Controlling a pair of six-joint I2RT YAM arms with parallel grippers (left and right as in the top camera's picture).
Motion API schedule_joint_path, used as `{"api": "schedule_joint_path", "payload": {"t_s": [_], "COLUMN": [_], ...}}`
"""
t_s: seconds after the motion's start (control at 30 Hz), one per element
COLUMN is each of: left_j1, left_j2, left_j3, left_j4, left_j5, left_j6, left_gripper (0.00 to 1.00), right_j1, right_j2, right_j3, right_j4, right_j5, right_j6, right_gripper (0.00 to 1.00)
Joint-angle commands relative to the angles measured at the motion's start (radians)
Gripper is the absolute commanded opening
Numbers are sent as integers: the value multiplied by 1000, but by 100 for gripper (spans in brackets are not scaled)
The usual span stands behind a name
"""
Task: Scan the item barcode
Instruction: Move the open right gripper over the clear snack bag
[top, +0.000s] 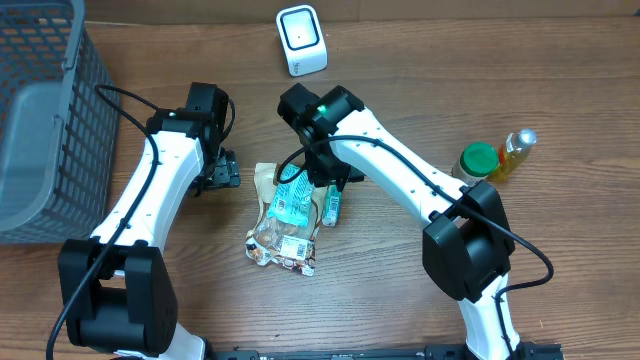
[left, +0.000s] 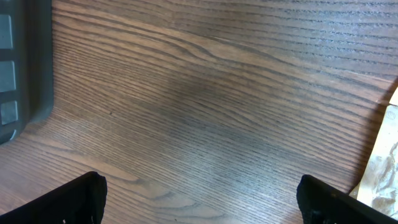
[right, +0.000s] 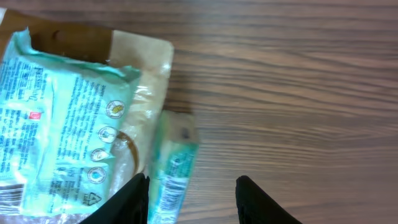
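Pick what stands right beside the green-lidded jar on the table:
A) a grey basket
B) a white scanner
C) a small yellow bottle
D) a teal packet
C: the overhead view shows the yellow bottle standing next to the green-lidded jar, with none of the other things close by.

basket (top: 40, 120): stood at the table's (top: 560, 60) left edge
scanner (top: 301, 40): sat at the back, centre
packets (top: 285, 215): lay piled mid-table, before the scanner
small packet (top: 331, 205): just right of the pile
jar (top: 478, 160): far right, bottle (top: 515, 152) beside it
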Motion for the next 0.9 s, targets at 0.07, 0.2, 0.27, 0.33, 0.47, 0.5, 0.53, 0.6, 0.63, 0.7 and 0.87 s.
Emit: {"api": "schedule_joint_path", "payload": {"t_s": [0.07,0.2,0.27,0.33,0.47,0.5,0.53,0.6,0.63,0.7,0.87], "left_j1": [2,2,2,2,2,2,2,2,2,2,2], "left_j2": [-19,-19,-19,-19,-19,-19,-19,-19,-19,-19,-19], "left_j3": [18,18,18,18,18,18,18,18,18,18,18], "left_j4": [1,1,1,1,1,1,1,1,1,1,1], "left_j5": [-13,-13,-13,-13,-13,-13,-13,-13,-13,-13,-13], "left_j6": [-13,-13,-13,-13,-14,-14,-13,-13,-14,-13,-14], "left_gripper": [99,100,100,100,100,99,100,100,100,100,100], "right_j1": [-1,-1,-1,-1,-1,-1,-1,-1,-1,-1,-1], "right_j2": [-33,-33,-32,-32,-32,-32,-32,-32,-32,-32,-32], "right_j3": [-76,-119,-129,-132,-134,-137,-142,-160,-177,-197,-228], "right_j4": [64,111,120,121,119,120,121,125,134,149,166], "right_j5": [-143,-142,-142,-142,-142,-142,-141,-142,-142,-143,-150], "right_j6": [-47,-43,-43,-43,-39,-39,-29,4,27,39,39], "right_gripper": [44,49,49,50,63,66,73,85,98,100,100]}}
